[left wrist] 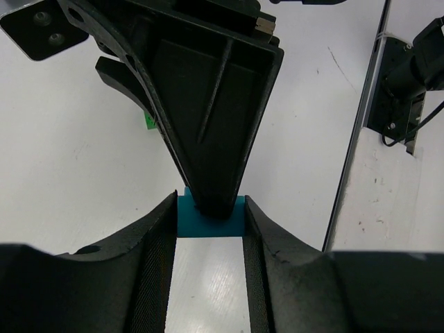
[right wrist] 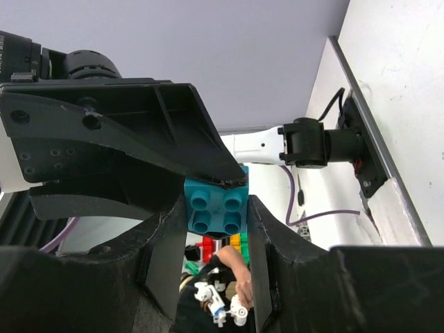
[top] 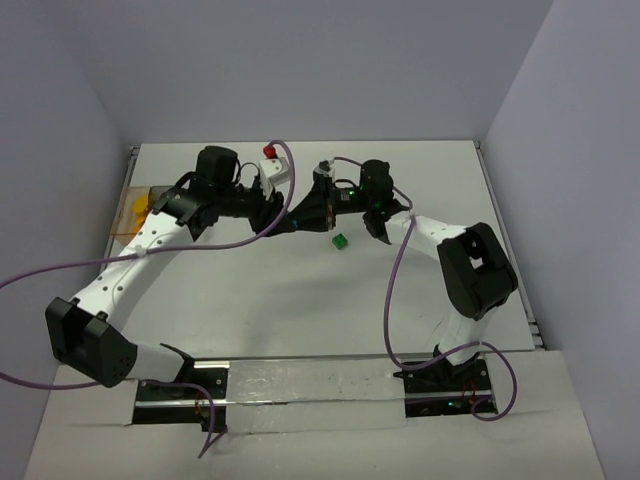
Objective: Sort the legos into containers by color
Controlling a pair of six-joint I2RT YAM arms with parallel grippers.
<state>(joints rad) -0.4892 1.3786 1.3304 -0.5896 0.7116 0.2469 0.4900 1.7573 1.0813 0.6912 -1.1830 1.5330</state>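
Two grippers: left gripper (left wrist: 209, 208) and right gripper (right wrist: 216, 202) both clench teal brick (right wrist: 216, 208).
Right wrist only: four studs (lens-facing).
Top and left wrist: green brick. Top only: tinted tray (top: 150, 195).

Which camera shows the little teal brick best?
The right wrist view: the teal brick faces the camera, all four studs visible. The left wrist view shows only one plain side, partly covered. In the top view I cannot make it out.

I'm working in a robotics lab cell: my left arm (top: 120, 280) and right arm (top: 475, 270) are standing bolted at the white table's (top: 300, 300) near edge, plain pale walls (top: 300, 70) are enclosing it, and purple cables (top: 393, 290) are trailing across.
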